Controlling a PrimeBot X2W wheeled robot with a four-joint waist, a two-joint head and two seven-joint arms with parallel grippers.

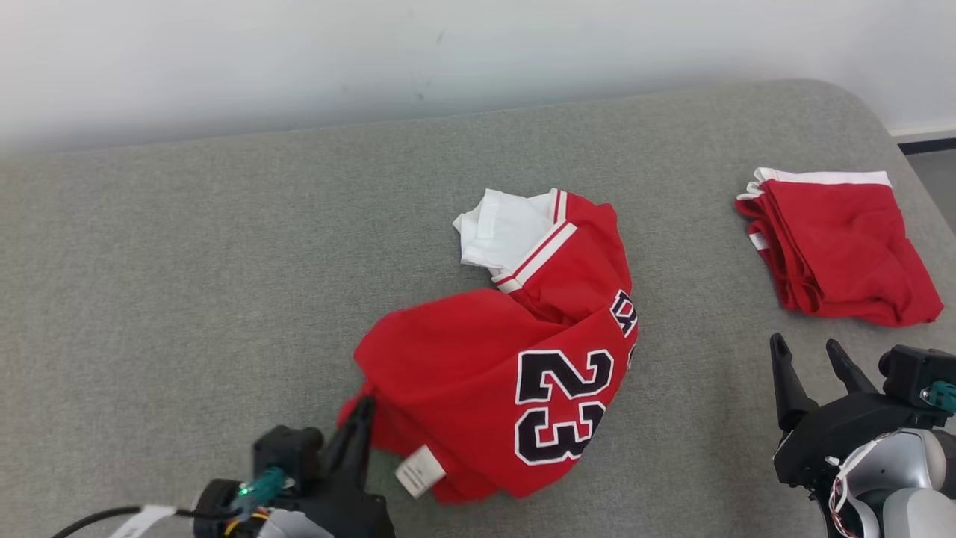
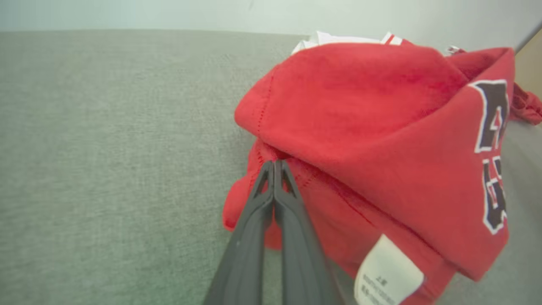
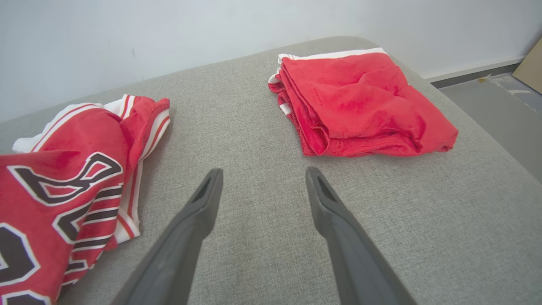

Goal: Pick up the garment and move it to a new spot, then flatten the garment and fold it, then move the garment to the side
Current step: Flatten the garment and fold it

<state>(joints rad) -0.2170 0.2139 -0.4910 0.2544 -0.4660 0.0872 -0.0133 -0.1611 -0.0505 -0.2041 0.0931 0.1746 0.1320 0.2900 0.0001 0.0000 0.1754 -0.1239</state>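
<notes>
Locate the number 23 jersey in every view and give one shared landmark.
Head view: jersey at centre, crumpled.
Left wrist view: jersey fills the right half, left gripper shut on its edge.
Right wrist view: jersey at the left edge.
Shared landmark: the pale wall.

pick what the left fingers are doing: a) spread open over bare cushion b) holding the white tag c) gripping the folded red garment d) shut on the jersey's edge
d: the left fingers are pressed together, tips pinching a fold at the jersey's near edge.
</notes>
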